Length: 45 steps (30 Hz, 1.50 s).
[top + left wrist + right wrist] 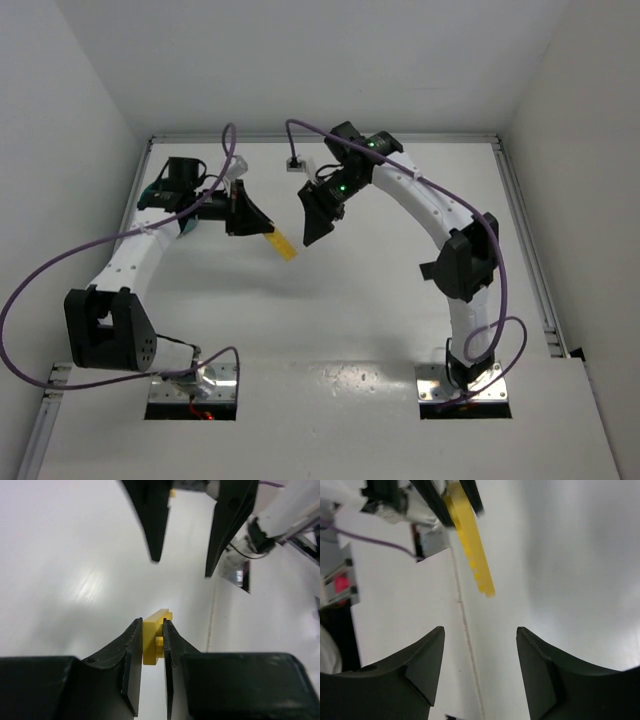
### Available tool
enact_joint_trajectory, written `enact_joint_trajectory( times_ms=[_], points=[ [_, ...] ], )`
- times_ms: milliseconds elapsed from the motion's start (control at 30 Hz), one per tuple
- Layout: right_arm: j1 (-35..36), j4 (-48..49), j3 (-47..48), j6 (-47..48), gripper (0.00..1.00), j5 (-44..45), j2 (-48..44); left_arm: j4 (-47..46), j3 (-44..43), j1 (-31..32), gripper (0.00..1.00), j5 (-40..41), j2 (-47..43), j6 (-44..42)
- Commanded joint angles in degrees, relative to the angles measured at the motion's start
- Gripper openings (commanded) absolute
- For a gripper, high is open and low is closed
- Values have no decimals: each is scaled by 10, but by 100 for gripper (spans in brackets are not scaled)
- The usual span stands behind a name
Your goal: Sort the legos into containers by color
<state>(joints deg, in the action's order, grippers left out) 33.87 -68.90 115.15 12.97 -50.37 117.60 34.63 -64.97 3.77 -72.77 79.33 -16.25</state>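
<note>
In the left hand [152, 625]: pinching a long yellow lego [152, 647] by one end, with flat black fingers [130, 650] pressed onto its two broad faces and the rest poking out past the fingertips, in the air above the desk [75, 580]. Probably gripped this way, edge-on and by the very end, to leave the far end free for the other hand or for tipping into a compartment. Looks like a thin plate, or a few plates clicked together. Hard glossy plastic, square corners, small studs along one side, stiff enough not to sag. Unlikely to slide between the matte pads, though easy to pivot if knocked at the tip.

Straight across from that hand and facing it: the right hand [480, 632], spread wide and pinching nothing, with its tapered black tips aimed at the strip's free end and clear of it. Reads as a handover, or a pulling apart of stuck bricks; cannot say which.

Farther out: smooth white desk, faintly shiny, and purple cables [40, 290] looping off both arms. Behind the left wrist, a teal sliver [153, 196], too hidden to call the bowl.
</note>
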Motion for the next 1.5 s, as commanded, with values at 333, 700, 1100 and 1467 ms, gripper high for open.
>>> enact_joint_trajectory(
  times_ms=[333,700,1100,1467],
  points=[
    [-49,140,-80,-100,68,340,-41,25,-213,-226,0,307,60,7],
    [-60,153,-110,-100,68,334,-36,-20,-296,-300,0,429,158,33],
    [-60,153,-105,-100,68,329,-25,-38,-296,-323,0,434,200,23],
    [-65,148,-105,-100,68,342,-19,-38,-285,-323,20,439,217,7]
  ],
)
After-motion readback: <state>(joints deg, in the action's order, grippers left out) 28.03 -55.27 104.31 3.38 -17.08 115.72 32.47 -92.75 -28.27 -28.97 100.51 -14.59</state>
